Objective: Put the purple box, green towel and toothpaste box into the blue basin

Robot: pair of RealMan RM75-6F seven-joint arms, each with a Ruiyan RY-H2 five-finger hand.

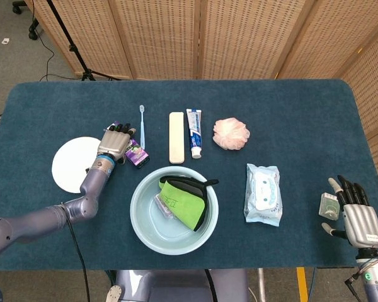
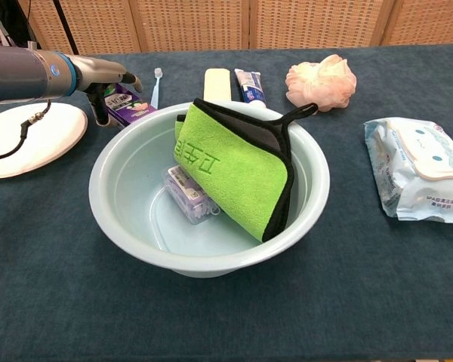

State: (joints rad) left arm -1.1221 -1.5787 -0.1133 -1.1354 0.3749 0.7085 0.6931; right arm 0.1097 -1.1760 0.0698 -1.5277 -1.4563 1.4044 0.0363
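The pale blue basin point(image 1: 140, 217) point(image 2: 311, 197) stands at the front middle of the table. In it the green towel point(image 1: 184, 201) point(image 2: 234, 164) leans on the far rim, and a small clear purplish box point(image 1: 163, 206) point(image 2: 189, 194) lies on the bottom. A purple toothpaste box point(image 1: 137, 154) point(image 2: 130, 106) lies on the table just beyond the basin's left rim. My left hand point(image 1: 116, 142) point(image 2: 106, 74) is over that box, fingers stretched across it and the thumb down at its left side. My right hand point(image 1: 356, 212) is at the table's front right, fingers apart, holding nothing.
A white plate point(image 1: 68, 165) point(image 2: 26, 136) lies left of the box. Behind the basin are a toothbrush point(image 1: 142, 125), a cream case point(image 1: 176, 138), a toothpaste tube point(image 1: 194, 133) and a pink bath pouf point(image 1: 231, 133). A wipes pack point(image 1: 263, 194) lies right; a small packet point(image 1: 328, 206) is beside my right hand.
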